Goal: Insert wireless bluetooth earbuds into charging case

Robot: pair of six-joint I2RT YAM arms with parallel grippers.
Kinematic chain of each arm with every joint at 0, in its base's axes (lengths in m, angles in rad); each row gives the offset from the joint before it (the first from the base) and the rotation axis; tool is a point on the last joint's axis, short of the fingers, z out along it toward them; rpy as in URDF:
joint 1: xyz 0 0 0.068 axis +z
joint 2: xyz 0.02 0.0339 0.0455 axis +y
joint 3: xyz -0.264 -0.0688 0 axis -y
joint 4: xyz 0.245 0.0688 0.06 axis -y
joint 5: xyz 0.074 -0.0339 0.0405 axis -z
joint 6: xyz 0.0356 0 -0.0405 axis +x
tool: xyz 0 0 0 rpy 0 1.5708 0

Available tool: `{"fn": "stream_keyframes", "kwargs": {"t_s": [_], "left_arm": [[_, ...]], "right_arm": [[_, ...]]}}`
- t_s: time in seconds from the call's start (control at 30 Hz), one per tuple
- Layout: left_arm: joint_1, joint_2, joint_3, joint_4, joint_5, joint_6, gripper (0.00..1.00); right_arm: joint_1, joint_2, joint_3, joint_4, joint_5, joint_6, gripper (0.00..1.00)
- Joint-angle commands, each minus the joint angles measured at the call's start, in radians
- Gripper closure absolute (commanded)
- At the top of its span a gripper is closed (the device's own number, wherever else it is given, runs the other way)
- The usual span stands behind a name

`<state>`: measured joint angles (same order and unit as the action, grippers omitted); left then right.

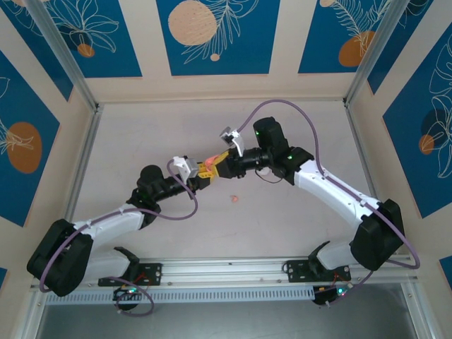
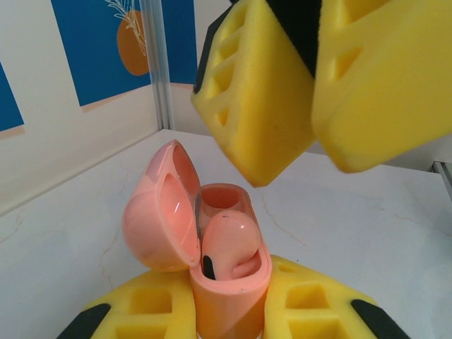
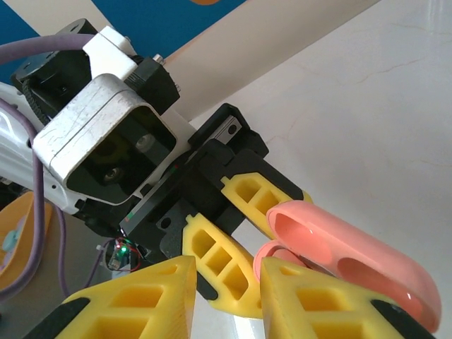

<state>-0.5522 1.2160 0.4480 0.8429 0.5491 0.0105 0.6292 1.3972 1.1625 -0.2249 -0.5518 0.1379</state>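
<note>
Near the middle of the table (image 1: 141, 134), from the overhead camera, both arms are reaching inward and meeting tip to tip. The left gripper (image 1: 203, 174) is clamping the charging case (image 1: 209, 165), holding it up off the surface, while the right gripper (image 1: 220, 161) is hovering just beside it on the far side. A loose earbud (image 1: 234, 198) is lying on the tabletop a little nearer the arm bases, apart from both grippers.

From the left wrist camera, the left gripper (image 2: 229, 314) is pinching the case's lower body between its yellow pads (image 2: 152, 304). The charging case (image 2: 233, 282) is standing upright with its lid swung open to the left, and a pink earbud (image 2: 229, 236) is lying in the nearer well. The right gripper (image 2: 304, 155) is hanging just above the case, its jaws standing a narrow gap apart and gripping nothing.

From the right wrist camera, the right gripper (image 3: 227, 296) is showing its two yellow fingers (image 3: 141, 300) slightly parted with nothing between them. Facing it, the left gripper (image 3: 247, 240) is holding the charging case (image 3: 395, 282), whose open lid is leaning out to the right.
</note>
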Motion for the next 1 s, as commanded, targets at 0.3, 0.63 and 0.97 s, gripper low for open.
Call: {"fn": "stream_keyframes", "kwargs": {"t_s": [0.3, 0.63, 0.97], "left_arm": [[-0.002, -0.030, 0.009, -0.005, 0.004, 0.021, 0.84], [-0.002, -0.035, -0.013, -0.007, -0.029, 0.025, 0.84], [-0.003, -0.012, -0.092, 0.019, -0.105, 0.028, 0.85]], "right_arm": [[0.006, 0.075, 0.057, -0.051, -0.062, 0.006, 0.78], [-0.004, 0.014, 0.054, -0.079, -0.021, -0.006, 0.77], [-0.058, -0.164, -0.032, -0.149, 0.125, 0.077, 0.69]]}}
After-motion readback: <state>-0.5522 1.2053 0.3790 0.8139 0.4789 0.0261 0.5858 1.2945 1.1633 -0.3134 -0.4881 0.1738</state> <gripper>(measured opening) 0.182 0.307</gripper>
